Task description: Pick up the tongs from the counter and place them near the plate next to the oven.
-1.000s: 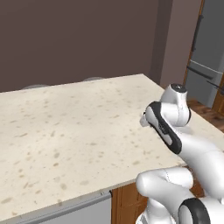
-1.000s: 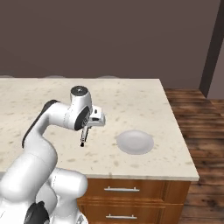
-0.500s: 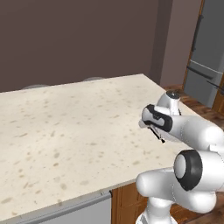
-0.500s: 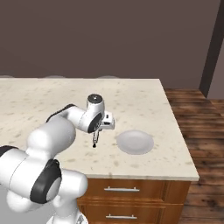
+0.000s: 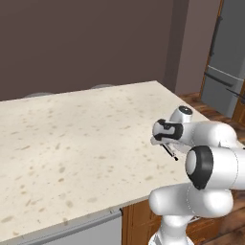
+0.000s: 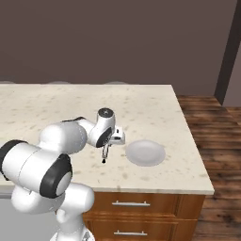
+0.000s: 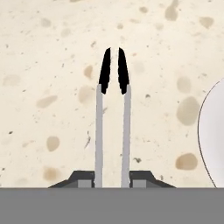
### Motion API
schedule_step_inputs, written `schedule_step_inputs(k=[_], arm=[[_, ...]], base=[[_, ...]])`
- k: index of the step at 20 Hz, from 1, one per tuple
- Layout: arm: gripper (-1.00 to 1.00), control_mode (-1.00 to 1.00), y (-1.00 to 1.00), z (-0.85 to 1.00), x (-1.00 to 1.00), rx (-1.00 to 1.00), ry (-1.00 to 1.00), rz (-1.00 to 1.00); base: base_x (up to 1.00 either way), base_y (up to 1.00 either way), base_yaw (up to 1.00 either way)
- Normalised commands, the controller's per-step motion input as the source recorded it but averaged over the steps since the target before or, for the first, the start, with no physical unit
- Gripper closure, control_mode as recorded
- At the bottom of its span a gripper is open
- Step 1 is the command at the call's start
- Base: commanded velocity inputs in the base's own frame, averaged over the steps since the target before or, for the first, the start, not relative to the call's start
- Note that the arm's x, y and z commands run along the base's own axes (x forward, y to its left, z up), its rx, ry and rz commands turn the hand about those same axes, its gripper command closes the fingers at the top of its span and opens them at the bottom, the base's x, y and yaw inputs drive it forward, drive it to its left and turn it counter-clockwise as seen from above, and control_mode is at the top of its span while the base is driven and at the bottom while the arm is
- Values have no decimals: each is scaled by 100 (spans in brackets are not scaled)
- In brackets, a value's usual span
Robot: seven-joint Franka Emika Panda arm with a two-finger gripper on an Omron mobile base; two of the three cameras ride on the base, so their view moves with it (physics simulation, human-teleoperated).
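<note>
My gripper (image 6: 109, 140) is shut on the tongs (image 6: 104, 153), which hang dark ends down just above the speckled stone top (image 6: 56, 106). In the hand view the tongs (image 7: 99, 131) run straight out from the gripper (image 7: 112, 179) as two silvery arms, their black tips almost touching. The plate (image 6: 146, 152), round and pale, lies flat a short way to the right of the tongs, and its rim (image 7: 214, 131) shows at the right edge of the hand view. From the left base the gripper (image 5: 162, 139) and tongs (image 5: 170, 152) sit near the top's right edge. The oven is out of view.
The stone top ends a little beyond the plate, with wooden floor (image 6: 212, 113) past it. Brown drawers (image 6: 136, 204) sit under its front edge. A tall grey fridge (image 5: 225, 72) stands at the far right. My own arm curls low over the top's front.
The arm has reached out to the right, carrying the tongs across the top to a spot close beside the plate. The grip has stayed shut.
</note>
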Motion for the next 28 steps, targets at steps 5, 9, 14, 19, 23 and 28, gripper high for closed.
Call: schedule_step_inputs(k=[5,9,14,19,23,28], arm=[[100,-100,-5,-30,0,0,0,0],[100,-100,-2,-34,5,0,0,0],[100,-100,0,-25,16,0,0,0],[-100,-100,0,-2,2,0,0,0],[-100,-100,-2,0,12,0,0,0],[-100,-100,-4,13,5,0,0,0]], base=[[0,0,0],[0,0,0],[0,0,0],[0,0,0],[0,0,0],[0,0,0]])
